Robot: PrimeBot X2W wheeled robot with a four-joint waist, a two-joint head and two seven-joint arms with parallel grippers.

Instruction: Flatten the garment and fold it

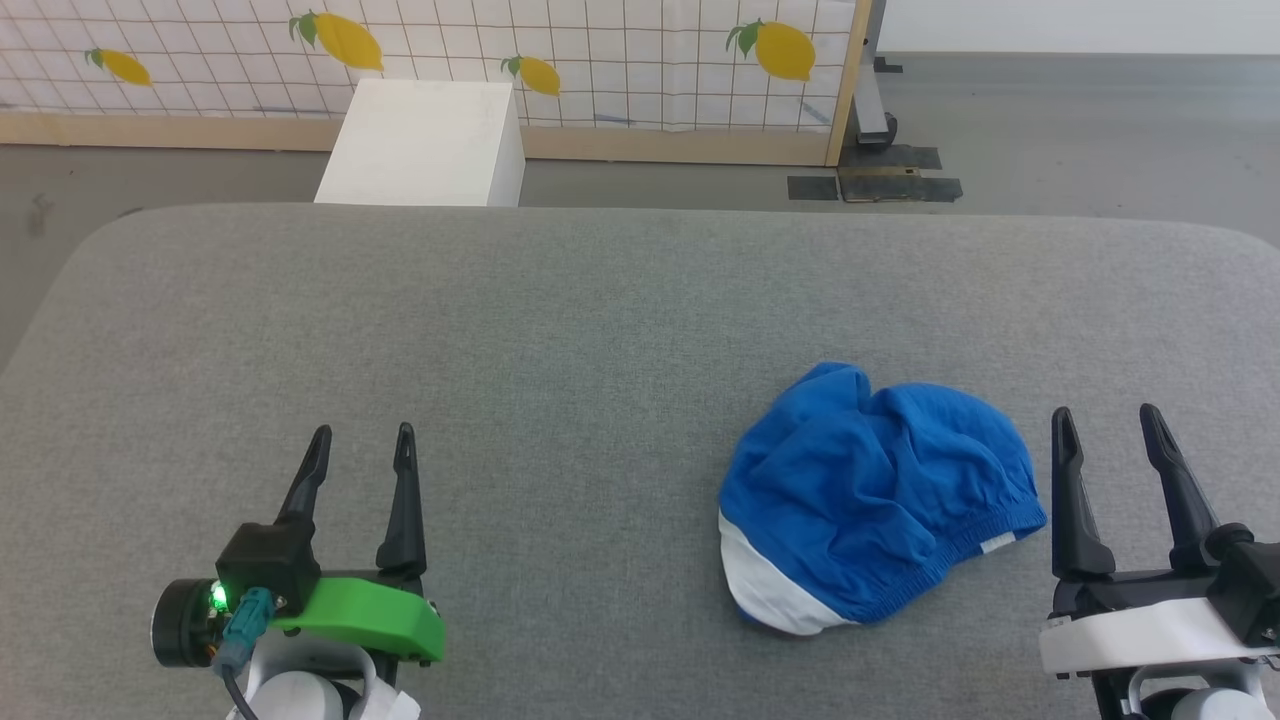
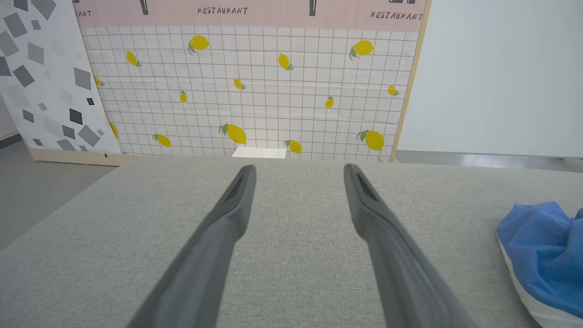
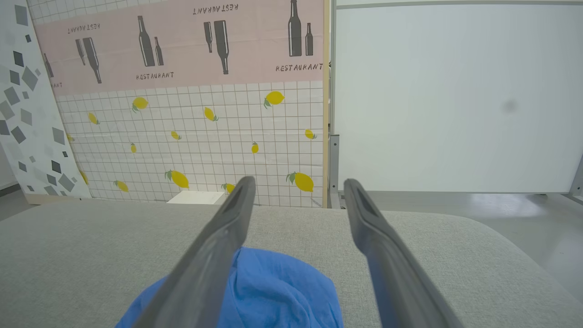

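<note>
- the garment [image 1: 870, 495], a pair of bright blue shorts, is lying crumpled in a rounded heap on the grey fabric table [image 1: 560, 330], in its right half and toward the robot's side.
- its gathered elastic waistband is curving along the heap's near-right edge. a white panel is showing at the near-left corner, and a small white scrap is peeking out at the band's right end.
- the right gripper [image 1: 1104, 410] is sitting just beside the garment's right edge without touching it. its jaws are standing well apart and gripping nothing.
- in the right wrist view the blue cloth is spreading low between the two fingers, partly hidden behind the left-hand one.
- the left gripper [image 1: 363, 430] is resting at the lower left of the head view, well apart from the garment. its jaws are likewise spread and holding nothing, with only bare table between the fingers.
- in the left wrist view the garment's blue folds and white trim are showing at the right edge.
- beyond the table's far edge a white box [image 1: 425, 140] is standing on the floor in front of a lemon-printed grid panel [image 1: 620, 60].
</note>
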